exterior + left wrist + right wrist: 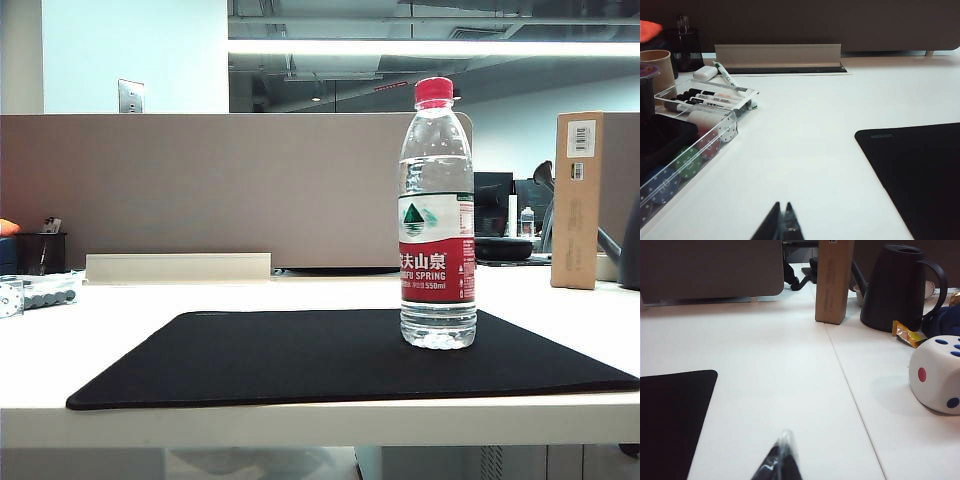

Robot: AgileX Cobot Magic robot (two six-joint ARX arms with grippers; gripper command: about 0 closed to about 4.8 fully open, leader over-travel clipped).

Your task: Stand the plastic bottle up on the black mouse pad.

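The plastic bottle [437,215] stands upright on the black mouse pad [300,360], toward its right side, red cap on top and red-and-white label facing the exterior camera. Neither arm shows in the exterior view. My left gripper [783,205] hangs shut and empty over bare white table, with a corner of the mouse pad [920,175] off to one side. Over the white table, my right gripper [785,436] is shut and empty too, beside another corner of the mouse pad [670,420]. The bottle is out of both wrist views.
A clear box of markers and dotted balls [695,135] and a black pen cup [685,47] sit on the left. On the right are a cardboard box [832,280], a black jug [895,287], a large white die [937,375] and a snack wrapper [907,334]. A partition [200,180] backs the table.
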